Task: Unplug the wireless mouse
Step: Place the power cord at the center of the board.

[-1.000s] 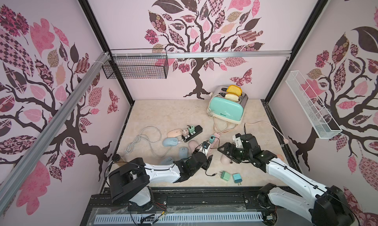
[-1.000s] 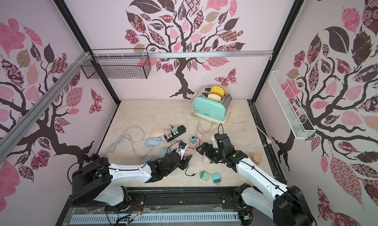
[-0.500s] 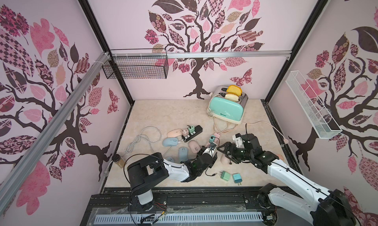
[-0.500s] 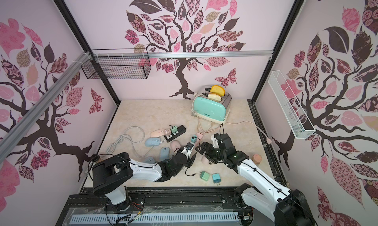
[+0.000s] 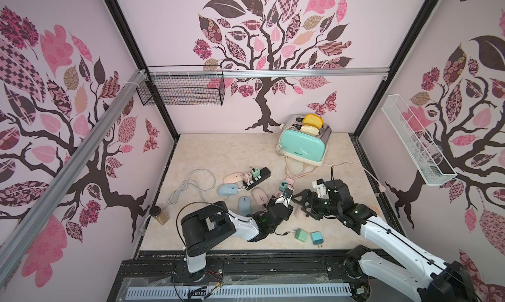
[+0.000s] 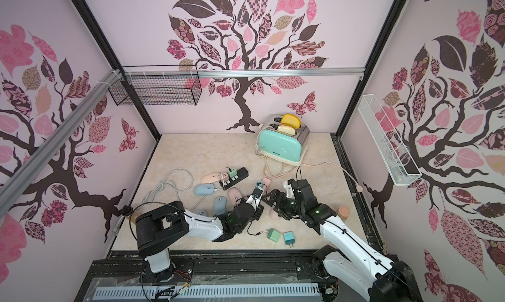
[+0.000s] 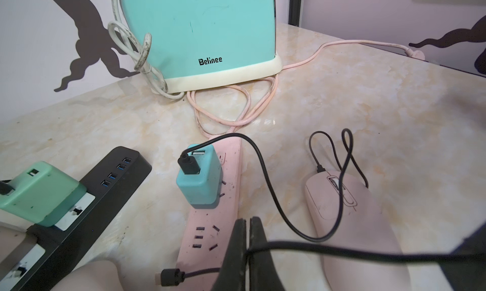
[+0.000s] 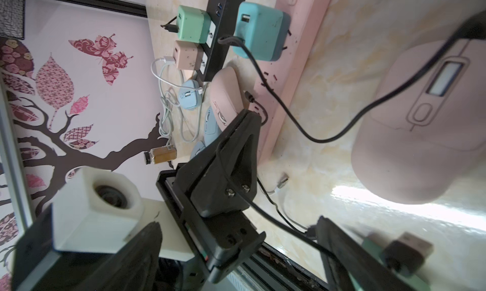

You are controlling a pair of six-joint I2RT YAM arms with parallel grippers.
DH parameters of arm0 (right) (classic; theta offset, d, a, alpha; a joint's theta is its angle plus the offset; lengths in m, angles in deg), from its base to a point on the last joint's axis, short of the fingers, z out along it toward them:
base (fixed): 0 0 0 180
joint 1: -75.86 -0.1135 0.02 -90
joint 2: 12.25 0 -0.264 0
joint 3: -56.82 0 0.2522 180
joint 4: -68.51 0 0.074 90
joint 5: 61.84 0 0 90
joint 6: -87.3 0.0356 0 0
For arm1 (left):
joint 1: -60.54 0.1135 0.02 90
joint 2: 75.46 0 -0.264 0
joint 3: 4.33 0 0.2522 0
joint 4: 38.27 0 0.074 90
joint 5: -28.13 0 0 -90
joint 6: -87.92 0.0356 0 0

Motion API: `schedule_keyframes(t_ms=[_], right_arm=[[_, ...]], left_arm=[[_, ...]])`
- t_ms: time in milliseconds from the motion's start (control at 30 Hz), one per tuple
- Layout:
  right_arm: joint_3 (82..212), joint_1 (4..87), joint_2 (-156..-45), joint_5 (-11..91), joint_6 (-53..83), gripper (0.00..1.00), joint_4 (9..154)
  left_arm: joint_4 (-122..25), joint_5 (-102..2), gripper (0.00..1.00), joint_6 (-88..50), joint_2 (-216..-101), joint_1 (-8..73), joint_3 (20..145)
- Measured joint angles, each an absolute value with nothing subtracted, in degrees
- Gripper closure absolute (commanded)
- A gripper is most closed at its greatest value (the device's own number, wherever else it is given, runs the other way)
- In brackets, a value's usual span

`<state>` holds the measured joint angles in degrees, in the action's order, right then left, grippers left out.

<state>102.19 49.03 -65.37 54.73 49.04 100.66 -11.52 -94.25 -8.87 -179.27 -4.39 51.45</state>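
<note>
Since a second ago the left gripper [image 7: 248, 224] has pushed forward over the pink power strip [image 7: 207, 216] and closed; the right gripper [image 5: 300, 206] has hardly shifted.
The left fingertips are pressed together, with a loose black cable [image 7: 355, 251] caught in the seam between them and that cable's free USB plug lying at the strip's near end. The pink wireless mouse [image 7: 349, 224] lies on the marble tabletop [image 7: 394, 118] alongside the strip, just in front of the right gripper, whose fingers stand spread wide. A black charging cable [image 7: 268, 181] loops from the mouse's front end to the teal charger [image 7: 200, 181], which stands plugged into the strip with the cable's USB plug seated in it.
</note>
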Motion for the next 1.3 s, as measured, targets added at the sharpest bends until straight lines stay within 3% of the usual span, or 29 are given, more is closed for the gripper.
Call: schedule_keyframes(t_ms=[567,700,933,1033,1200,1300], right_arm=[[96.9,51.9,-71.3,52.0,58.2,0.0,89.5],[94.3,52.5,-72.9,54.4,60.7,0.0,87.7],[97.1,52.5,-67.9,50.8,57.9,0.0,96.4],[98.6,52.7,-65.3,46.1,55.1,0.03,100.9],[102.0,52.9,-66.2,40.9,49.0,0.2,104.5],[105.1,52.9,-68.1,40.1,44.7,0.21,104.6]], left_arm=[[-22.4,-86.2,1.0,-22.1,-156.7,-4.3,46.2],[-21.3,-85.6,1.0,-24.6,-155.7,-3.5,46.6],[-26.7,-86.6,1.0,-27.6,-153.5,-2.8,45.7],[-33.0,-88.7,1.0,-29.3,-149.1,-2.7,45.7],[-48.7,-92.7,1.0,-36.1,-140.3,-2.7,45.2],[-59.1,-94.4,1.0,-40.9,-134.0,-0.9,43.5]])
